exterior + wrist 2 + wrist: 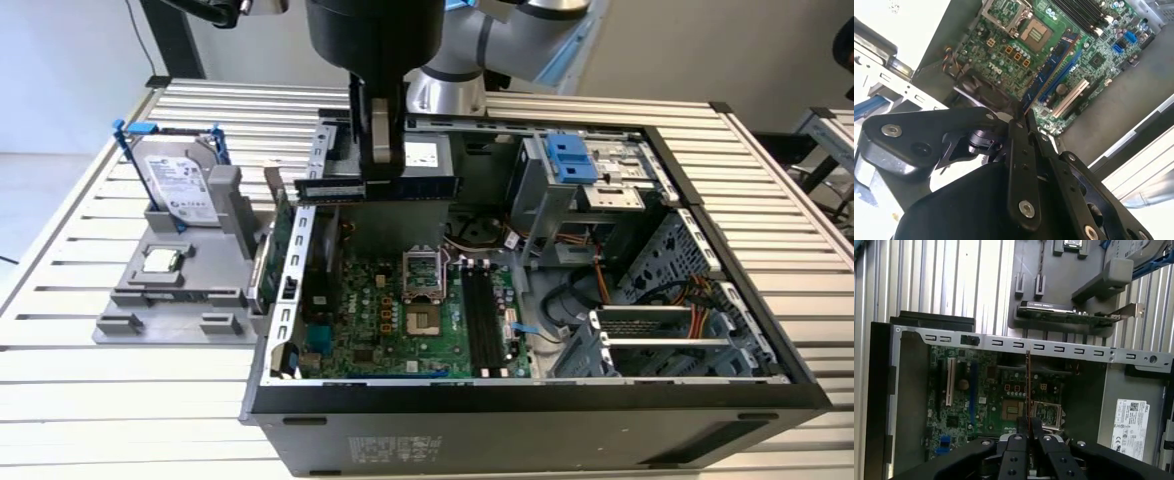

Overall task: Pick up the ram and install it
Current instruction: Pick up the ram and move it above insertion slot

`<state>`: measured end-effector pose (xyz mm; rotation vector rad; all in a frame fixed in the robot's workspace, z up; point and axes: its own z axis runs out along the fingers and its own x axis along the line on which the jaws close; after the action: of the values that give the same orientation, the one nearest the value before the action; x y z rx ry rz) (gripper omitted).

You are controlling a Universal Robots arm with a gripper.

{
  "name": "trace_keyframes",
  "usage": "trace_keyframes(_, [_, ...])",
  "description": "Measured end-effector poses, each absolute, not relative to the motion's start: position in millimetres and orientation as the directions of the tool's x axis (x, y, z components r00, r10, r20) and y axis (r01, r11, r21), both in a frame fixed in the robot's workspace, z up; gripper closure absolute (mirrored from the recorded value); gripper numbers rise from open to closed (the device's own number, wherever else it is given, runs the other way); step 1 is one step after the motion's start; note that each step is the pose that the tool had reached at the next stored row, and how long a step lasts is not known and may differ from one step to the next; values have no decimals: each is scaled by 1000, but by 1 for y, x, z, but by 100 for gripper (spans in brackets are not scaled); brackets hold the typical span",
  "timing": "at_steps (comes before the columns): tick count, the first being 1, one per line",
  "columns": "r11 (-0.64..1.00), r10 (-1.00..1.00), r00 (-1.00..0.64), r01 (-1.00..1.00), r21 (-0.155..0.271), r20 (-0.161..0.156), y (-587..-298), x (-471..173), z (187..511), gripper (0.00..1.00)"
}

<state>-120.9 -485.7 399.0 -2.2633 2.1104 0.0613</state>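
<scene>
In the exterior view my gripper (pixel 380 178) hangs above the back of the open computer case (pixel 534 400), shut on the ram (pixel 427 187). The ram is a slim dark stick held level, reaching out to both sides of the fingers. Its black slots (pixel 483 320) lie on the green motherboard (pixel 360 320), lower down and toward the exterior view's right, apart from the stick. In the first wrist view the ram (pixel 1028 385) shows edge-on as a thin line rising from the closed fingers (pixel 1018 445) over the board. The second wrist view has the fingers (pixel 1019 165) pressed together above the motherboard (pixel 1019 55).
A grey fixture (pixel 174 300) beside the case on the exterior view's left carries a hard drive (pixel 180 180), a small square CPU chip (pixel 163 260) and an upright green expansion card (pixel 274 250). Inside the case are the CPU socket (pixel 424 290), cables and a drive cage (pixel 587 170).
</scene>
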Motion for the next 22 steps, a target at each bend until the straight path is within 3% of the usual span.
trace_keyframes(22, [-76,-995,77,-997,-7,-61,-486,-90,399,100])
